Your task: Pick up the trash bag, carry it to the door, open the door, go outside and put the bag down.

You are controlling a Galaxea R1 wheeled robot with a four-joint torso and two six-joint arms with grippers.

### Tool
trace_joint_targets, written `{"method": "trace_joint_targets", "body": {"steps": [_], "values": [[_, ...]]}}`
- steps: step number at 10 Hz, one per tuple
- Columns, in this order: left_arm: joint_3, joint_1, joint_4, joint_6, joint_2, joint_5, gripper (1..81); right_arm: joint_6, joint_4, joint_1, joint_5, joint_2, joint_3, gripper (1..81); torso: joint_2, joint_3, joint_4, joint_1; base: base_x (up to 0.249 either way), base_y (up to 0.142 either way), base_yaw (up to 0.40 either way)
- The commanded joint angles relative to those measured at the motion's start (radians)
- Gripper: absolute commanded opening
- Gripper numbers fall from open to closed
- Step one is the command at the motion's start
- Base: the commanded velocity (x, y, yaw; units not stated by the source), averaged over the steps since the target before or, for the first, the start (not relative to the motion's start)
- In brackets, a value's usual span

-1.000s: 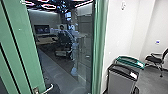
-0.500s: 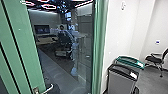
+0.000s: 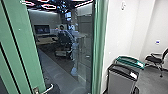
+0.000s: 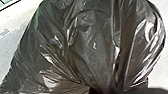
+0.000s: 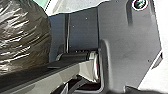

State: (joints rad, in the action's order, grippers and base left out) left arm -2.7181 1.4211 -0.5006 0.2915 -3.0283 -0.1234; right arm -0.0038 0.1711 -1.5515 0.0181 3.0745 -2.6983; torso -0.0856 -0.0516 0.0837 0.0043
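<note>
Unmoved since the earlier frame: your green-framed glass door [image 3: 22, 42], left; grey, black-rimmed bin [image 3: 122, 80], right, on grey floor [image 3: 152, 80]. Glossy black plastic trash bag [image 4: 95, 45]: beside your robot's dark plate [image 5: 127, 47]; either gripper's grasp, you cannot tell.

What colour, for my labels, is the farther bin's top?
The top is teal, clearest in the head view.

From high up, our head view looks forward and down, with the green door [image 3: 30, 50] at nine o'clock and the bins [image 3: 122, 82] at four. Our left wrist view looks at the black trash bag [image 4: 92, 47] from very near. Our right wrist view shares part of it, looking closely over the robot's dark plate [image 5: 130, 50].
</note>
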Motion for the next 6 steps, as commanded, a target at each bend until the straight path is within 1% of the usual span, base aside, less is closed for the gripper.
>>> {"method": "trace_joint_targets", "body": {"steps": [1,6], "values": [[0.004,-0.064,0.005,0.006,-0.003,-0.068,1.0,-0.004,-0.002,0.050,0.056,0.006,0.005,81.1,0.000,0.000,0.000,0.000,0.000,0.000,0.000],[0.003,-0.066,0.005,0.006,-0.002,-0.068,1.0,-0.004,-0.002,0.049,0.056,0.006,0.005,81.1,0.000,0.000,0.000,0.000,0.000,0.000,0.166]]}}
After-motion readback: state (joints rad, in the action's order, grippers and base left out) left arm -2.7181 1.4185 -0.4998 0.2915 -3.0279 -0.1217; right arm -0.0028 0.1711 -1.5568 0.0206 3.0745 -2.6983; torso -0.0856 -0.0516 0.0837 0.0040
